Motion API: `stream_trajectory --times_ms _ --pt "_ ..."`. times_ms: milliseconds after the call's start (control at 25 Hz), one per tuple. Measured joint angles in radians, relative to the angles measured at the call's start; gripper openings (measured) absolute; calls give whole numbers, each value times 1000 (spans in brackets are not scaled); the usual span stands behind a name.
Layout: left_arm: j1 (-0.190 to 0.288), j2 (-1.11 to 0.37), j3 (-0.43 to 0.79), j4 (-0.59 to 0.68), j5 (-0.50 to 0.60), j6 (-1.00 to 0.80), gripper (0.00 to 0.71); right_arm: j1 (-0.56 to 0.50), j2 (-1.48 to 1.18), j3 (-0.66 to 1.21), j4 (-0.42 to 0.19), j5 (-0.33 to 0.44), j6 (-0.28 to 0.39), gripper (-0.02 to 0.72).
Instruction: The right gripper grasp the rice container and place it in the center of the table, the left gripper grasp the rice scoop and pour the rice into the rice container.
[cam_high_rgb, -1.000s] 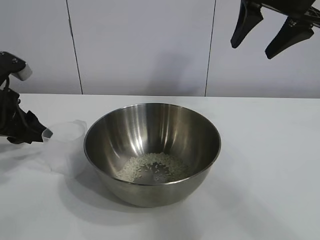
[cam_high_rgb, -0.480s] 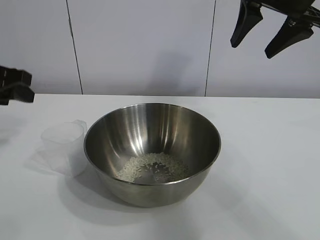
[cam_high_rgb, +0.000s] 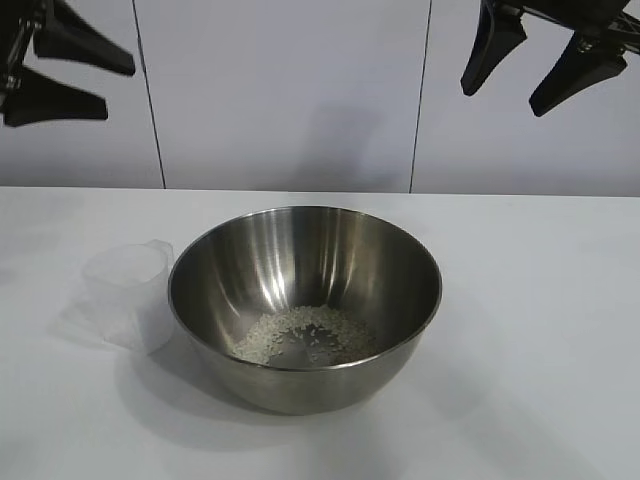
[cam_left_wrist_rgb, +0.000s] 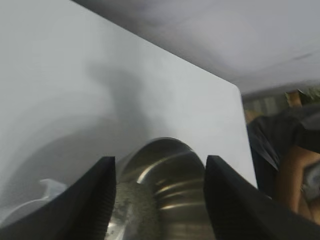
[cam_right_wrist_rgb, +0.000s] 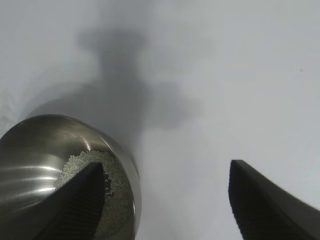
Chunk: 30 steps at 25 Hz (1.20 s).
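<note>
The rice container (cam_high_rgb: 304, 305) sat mid-counter (cam_high_rgb: 540, 330) with rice (cam_high_rgb: 305, 335) inside, the rice scoop (cam_high_rgb: 125, 295) touching its side. Both end effectors, left (cam_high_rgb: 85, 75) and right (cam_high_rgb: 530, 70), hung high, open, empty. No writing showed.

No text, label, brand, number or sign could be read in any view. No marking was seen on the rice container (cam_high_rgb: 304, 300), and no graduations could be made out on the rice scoop (cam_high_rgb: 124, 294). The table (cam_high_rgb: 540, 330) and the wall panels (cam_high_rgb: 285, 90) behind it were seen to be plain.
</note>
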Motion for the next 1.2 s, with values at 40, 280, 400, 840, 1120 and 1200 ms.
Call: stream_trajectory --times_ms 40,280,400,840,1120,1200 --pt "0 0 -36 33 27 -4 391 0 0 0 0 0 0 487" --pt "-22 0 -280 413 101 -203 390 0 0 0 0 -8 -4 487" --pt "-90 0 -408 652 125 -362 400 0 0 0 2 -11 -4 487" --pt "-387 84 -516 1095 48 -858 493 0 0 0 46 35 -4 487" --pt "-414 193 -533 1104 -15 -978 496 0 0 0 70 70 -4 487" --pt "-414 206 -544 1097 -16 -985 496 0 0 0 72 76 -4 487"
